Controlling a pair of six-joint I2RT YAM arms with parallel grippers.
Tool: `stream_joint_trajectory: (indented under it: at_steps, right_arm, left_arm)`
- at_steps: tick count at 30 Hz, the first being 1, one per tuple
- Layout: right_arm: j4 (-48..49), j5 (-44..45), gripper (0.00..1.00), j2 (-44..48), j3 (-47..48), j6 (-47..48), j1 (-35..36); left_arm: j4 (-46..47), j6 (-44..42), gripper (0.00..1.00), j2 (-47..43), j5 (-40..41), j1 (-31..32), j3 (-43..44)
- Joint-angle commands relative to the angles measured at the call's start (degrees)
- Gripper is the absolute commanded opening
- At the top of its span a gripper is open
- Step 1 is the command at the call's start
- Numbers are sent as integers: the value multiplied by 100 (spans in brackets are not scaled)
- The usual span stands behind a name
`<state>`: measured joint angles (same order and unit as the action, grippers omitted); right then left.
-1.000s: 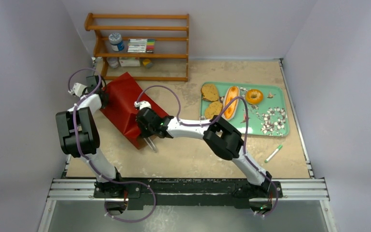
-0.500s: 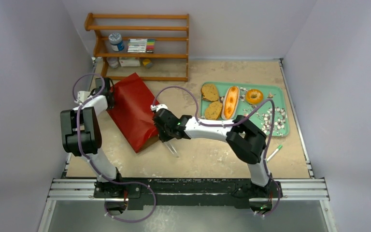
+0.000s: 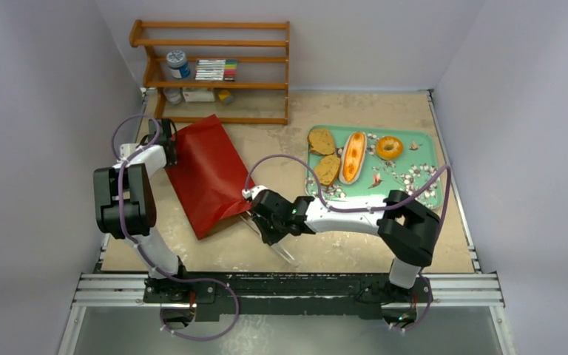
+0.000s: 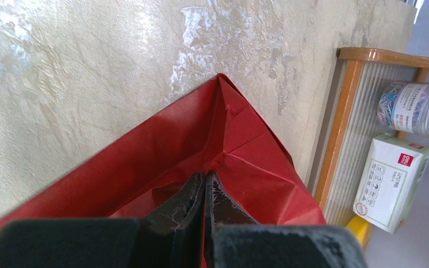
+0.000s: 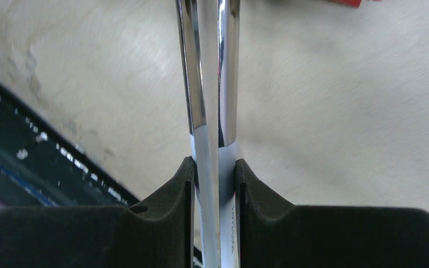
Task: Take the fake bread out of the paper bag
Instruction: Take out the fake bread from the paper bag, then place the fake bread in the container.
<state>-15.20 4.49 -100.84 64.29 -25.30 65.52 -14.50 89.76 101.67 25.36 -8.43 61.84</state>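
Right gripper (image 5: pixel 212 167) first: its pads are pinched on a pair of metal tongs (image 5: pixel 209 84), and the two shiny blades lie almost together, poking out toward the near edge of the table. Just off its left side sits the open mouth of the paper bag (image 3: pixel 207 174). The bag lies flat, and its long axis runs from that mouth away and leftward to the far corner. There the left gripper (image 4: pixel 205 184) is clamped tight on a fold of red paper. Now the other way: the fake bread (image 3: pixel 353 157) lies beyond and to the right of the tongs, well apart, with both slices, the bun and the bagel on the teal tray (image 3: pixel 429 148). The right arm is clearly the nearer one. I can't see inside the bag, but it looks emptied to me.
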Motion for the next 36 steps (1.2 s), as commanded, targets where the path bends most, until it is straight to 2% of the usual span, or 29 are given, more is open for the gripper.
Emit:
stream_joint_trajectory:
  at_steps: [1, 9, 15, 20, 25, 28, 36]
  right_arm:
    - [-316, -459, 15, 372, -262, 125, 341]
    - [-685, -553, 14, 1135, -731, -86, 523]
    - [-1125, -710, 14, 2031, -1202, -153, 703]
    - [-1609, -764, 14, 2735, -1228, -261, 840]
    - [-2142, -549, 14, 3353, -933, -406, 890]
    - [-2477, -286, 14, 3529, -431, -512, 887]
    - [-3388, 1116, 14, 3147, 842, -1482, 773]
  left_arm:
    - [-148, 303, 0, 48, 79, 60, 237]
    - [-226, 477, 0, 78, 118, 74, 312]
    - [-378, 577, 0, 156, 204, 137, 557]
    - [-533, 598, 0, 243, 300, 181, 773]
    - [-662, 600, 0, 326, 364, 226, 910]
    - [-710, 580, 0, 307, 402, 227, 884]
    - [-750, -132, 0, 110, 538, 227, 723]
